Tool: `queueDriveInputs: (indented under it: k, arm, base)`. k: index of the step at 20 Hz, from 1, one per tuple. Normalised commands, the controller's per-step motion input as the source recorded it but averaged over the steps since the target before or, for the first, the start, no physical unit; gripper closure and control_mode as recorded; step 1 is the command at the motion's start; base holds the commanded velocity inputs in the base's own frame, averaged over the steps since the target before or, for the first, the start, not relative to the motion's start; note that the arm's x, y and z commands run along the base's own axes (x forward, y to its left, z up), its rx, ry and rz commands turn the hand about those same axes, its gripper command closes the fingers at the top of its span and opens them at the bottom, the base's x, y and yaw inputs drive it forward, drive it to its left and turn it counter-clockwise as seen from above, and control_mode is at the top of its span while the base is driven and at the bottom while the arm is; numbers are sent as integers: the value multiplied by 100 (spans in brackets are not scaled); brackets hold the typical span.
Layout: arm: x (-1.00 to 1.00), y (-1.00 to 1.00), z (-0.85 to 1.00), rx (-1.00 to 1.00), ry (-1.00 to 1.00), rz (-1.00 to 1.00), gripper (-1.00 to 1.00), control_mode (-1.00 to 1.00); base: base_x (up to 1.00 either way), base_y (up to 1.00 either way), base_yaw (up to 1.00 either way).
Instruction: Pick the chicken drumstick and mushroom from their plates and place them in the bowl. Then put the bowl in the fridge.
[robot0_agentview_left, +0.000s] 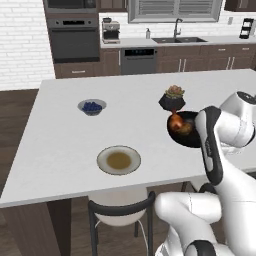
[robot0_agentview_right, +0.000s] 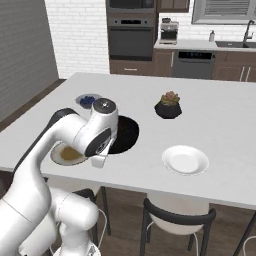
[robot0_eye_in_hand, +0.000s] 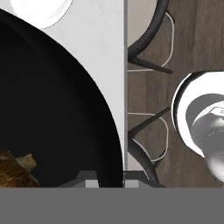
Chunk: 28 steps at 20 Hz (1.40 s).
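The white arm is seen bent low over the near edge of the counter (robot0_agentview_left: 60, 150), its gripper (robot0_eye_in_hand: 109, 177) brought down onto the black bowl (robot0_eye_in_hand: 52, 109). The jaws are closed on the bowl's rim, one finger inside, one outside. The chicken drumstick (robot0_eye_in_hand: 13, 173) lies in the bowl, on the side away from the jaws; the mushroom cannot be told apart.
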Motion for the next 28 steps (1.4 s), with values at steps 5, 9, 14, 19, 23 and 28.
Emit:
queueDriveInputs:
  k: [5, 9, 14, 19, 23, 28]
  arm:
    - [-49, 29, 31, 23, -10, 0, 100, -100]
    - [-38, 17, 1, 27, -3, 0, 100, -100]
    - [-11, 64, 18, -19, 14, -4, 100, -100]
    - [-6, 45, 13, -35, 9, 0, 100, -100]
    - [27, 20, 0, 4, 5, 0, 100, -100]
    - [12, 35, -6, 36, -5, 4, 100, -100]
  base:
    - [0, 0, 0]
    - [0, 0, 0]
    - [0, 0, 0]
    - [0, 0, 0]
    - [0, 0, 0]
    - [0, 0, 0]
